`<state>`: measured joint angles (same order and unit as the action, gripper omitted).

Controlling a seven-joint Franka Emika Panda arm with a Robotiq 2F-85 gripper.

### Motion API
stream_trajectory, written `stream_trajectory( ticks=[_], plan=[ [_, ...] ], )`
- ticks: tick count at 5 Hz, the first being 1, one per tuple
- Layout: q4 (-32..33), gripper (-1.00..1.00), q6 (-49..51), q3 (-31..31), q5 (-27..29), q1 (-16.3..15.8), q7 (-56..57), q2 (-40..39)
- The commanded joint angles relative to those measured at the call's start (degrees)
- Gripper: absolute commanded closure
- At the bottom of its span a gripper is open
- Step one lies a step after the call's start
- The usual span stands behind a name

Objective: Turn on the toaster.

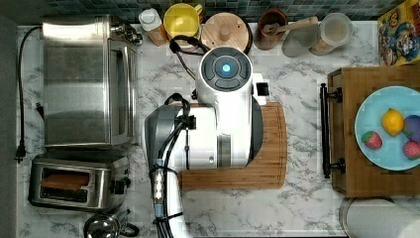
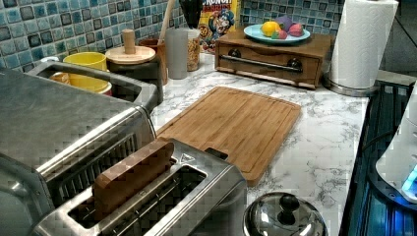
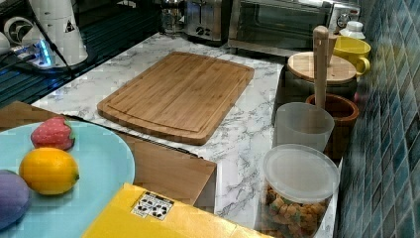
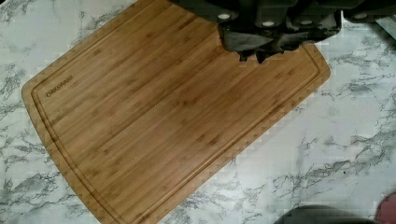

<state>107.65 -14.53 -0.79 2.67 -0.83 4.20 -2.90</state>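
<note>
**Arm parked over the board, toaster off in the corner**

Over the bamboo cutting board [image 4: 177, 116] is where the gripper [image 4: 261, 53] hangs in the wrist view, with its dark fingertips drawn close together and nothing between them, so it looks closed and empty to me. From the top view, the white arm [image 1: 225, 119] covers most of that board on the marble counter [image 1: 297, 208].

Further out, the toaster [image 1: 74, 181] sits at the top view's lower left, well apart from the arm. One slot has a brown slice [image 2: 133, 177] sticking up, and its black lever [image 1: 120, 186] faces the board side. Just beside it is the bigger toaster oven [image 1: 84, 82], and a shiny pot lid [image 2: 285, 216] is near its front corner.

Way at the far end, a blue plate [image 1: 376, 124] with fruit rests on a wooden box.
</note>
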Motion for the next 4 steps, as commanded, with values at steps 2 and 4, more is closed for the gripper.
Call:
stream_trajectory(
  ticks=[2, 4],
  plan=[
    [5.1, 1.00, -3.4, -2.6, 4.5, -2.4, 8.5, 3.9],
    [10.9, 1.00, -5.9, -6.9, 4.8, -4.8, 11.4, 7.9]
  ],
)
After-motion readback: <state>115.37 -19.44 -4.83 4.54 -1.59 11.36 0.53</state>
